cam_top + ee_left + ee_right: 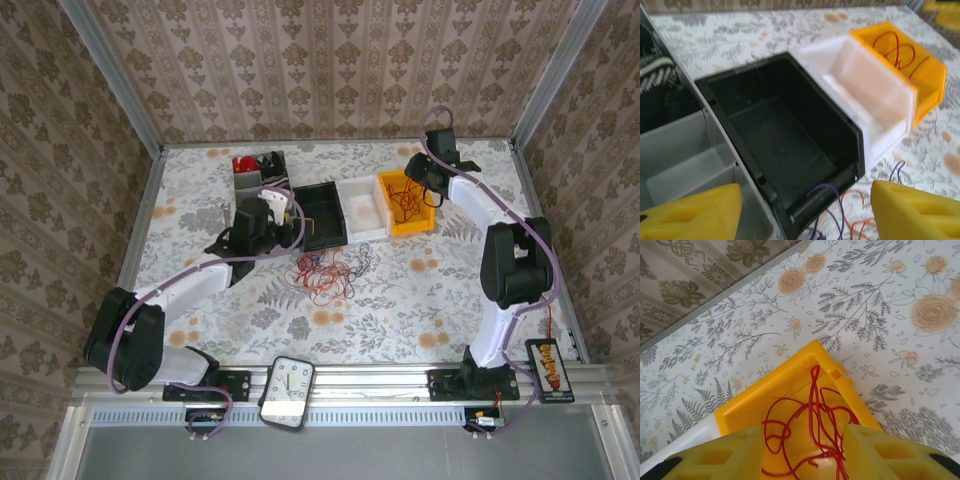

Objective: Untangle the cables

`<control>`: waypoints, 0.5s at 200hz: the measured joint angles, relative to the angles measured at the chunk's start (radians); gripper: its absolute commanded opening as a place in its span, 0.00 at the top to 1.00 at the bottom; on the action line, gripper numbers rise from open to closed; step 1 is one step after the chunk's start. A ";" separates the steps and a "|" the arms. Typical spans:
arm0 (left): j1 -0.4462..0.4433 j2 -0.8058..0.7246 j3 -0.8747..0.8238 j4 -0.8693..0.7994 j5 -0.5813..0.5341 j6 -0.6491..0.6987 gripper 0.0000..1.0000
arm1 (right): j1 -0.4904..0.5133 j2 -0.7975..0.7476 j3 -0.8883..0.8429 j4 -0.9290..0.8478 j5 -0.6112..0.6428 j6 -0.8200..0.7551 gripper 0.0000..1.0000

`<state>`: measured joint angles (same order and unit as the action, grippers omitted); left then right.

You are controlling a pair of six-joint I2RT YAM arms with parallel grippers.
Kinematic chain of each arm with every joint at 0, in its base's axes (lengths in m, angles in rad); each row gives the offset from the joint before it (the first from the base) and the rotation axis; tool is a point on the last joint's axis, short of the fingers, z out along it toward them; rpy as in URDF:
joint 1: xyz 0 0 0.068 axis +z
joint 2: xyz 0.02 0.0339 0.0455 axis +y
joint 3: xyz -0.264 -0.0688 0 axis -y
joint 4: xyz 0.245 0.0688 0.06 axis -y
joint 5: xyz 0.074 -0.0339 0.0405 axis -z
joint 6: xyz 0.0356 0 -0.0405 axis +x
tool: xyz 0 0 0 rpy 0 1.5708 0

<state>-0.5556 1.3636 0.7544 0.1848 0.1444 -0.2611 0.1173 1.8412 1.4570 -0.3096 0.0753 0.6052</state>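
A tangle of thin red, orange and dark cables (325, 272) lies on the floral table just in front of the bins. My left gripper (283, 222) hovers open over the near edge of the black bin (780, 135), nothing between its yellow fingers (695, 215). A purple wire (840, 192) arches over that edge, and orange wires (860, 225) lie on the table beside it. My right gripper (805, 450) stands open above the yellow bin (765, 390). Looping red cables (810, 410) lie in that bin, some strands running between the fingers.
Three bins stand in a row: black (322, 215), white (363, 207), yellow (420, 215). A grey organizer (255, 180) sits left of them, close to my left fingers. A white clock-like device (287, 392) and a black box (548, 368) rest at the front rail.
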 measured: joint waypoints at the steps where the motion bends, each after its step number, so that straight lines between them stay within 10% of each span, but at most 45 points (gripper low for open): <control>1: 0.000 0.000 0.000 -0.002 0.001 0.001 0.32 | 0.000 -0.003 -0.003 0.000 0.000 0.000 0.56; 100: -0.086 0.027 -0.048 -0.151 0.005 0.044 0.42 | 0.250 -0.256 -0.364 0.098 -0.179 -0.079 0.59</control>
<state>-0.6418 1.3907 0.7063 0.0338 0.1497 -0.2173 0.3676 1.5852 1.0931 -0.2119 -0.1040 0.5259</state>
